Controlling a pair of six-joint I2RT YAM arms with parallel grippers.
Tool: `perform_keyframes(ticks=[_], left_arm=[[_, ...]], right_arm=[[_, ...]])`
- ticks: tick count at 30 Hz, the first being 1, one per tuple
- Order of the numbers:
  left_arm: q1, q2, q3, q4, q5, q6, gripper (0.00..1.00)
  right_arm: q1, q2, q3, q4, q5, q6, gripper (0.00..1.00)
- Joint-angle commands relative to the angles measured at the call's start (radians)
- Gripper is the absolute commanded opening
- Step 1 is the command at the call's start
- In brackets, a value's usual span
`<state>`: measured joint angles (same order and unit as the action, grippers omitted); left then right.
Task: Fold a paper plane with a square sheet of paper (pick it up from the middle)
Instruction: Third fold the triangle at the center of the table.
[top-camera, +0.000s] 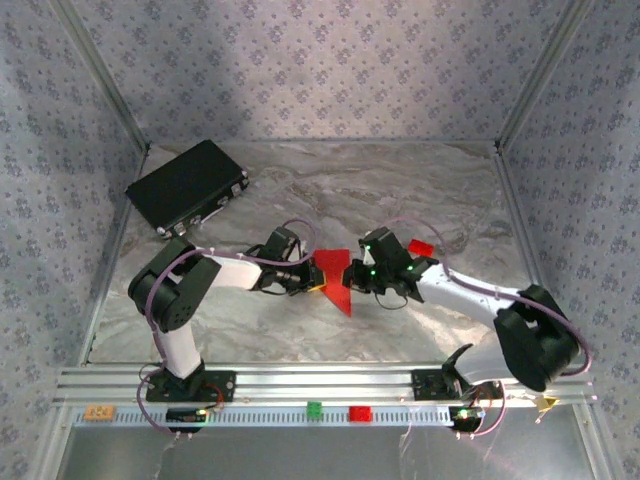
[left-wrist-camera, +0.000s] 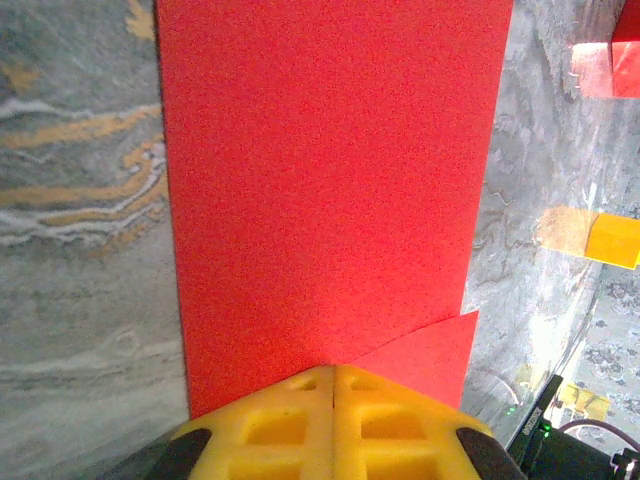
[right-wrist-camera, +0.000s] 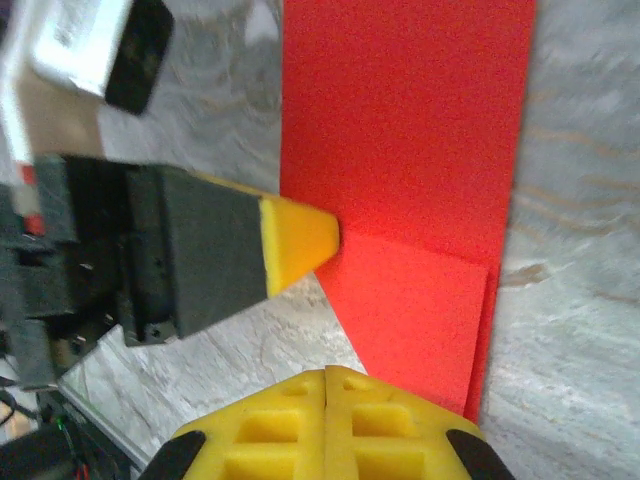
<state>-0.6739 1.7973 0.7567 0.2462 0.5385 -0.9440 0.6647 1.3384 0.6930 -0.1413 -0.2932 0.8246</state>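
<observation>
The partly folded paper (left-wrist-camera: 320, 180) lies flat on the desk (left-wrist-camera: 70, 250) between both arms, its long axis running away from their bases. The left end effector (left-wrist-camera: 333, 390) and right end effector (right-wrist-camera: 327, 385) are closed, one at each long edge, the left one nearer the paper.

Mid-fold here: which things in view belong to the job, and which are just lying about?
Job: square sheet of paper, partly folded; left end effector; right end effector.
Lying about: black box; small red block; yellow block.
</observation>
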Motion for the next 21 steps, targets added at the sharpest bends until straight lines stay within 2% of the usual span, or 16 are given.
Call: perform_keyframes(ticks=[1,10,21], left_arm=[[0.009,0.043,-0.021,-0.062,-0.038,0.005,0.0],[0.004,0.05,-0.011,-0.058,-0.042,0.007,0.0],[0.004,0.051,-0.008,-0.058,-0.05,0.008,0.0]], right_arm=[[-0.013,-0.052,-0.015,-0.036,0.073,0.033,0.06],[0.008,0.037,-0.029,0.046,-0.083,-0.044,0.07],[0.053,0.19,0.005,0.107,-0.158,-0.06,0.06]])
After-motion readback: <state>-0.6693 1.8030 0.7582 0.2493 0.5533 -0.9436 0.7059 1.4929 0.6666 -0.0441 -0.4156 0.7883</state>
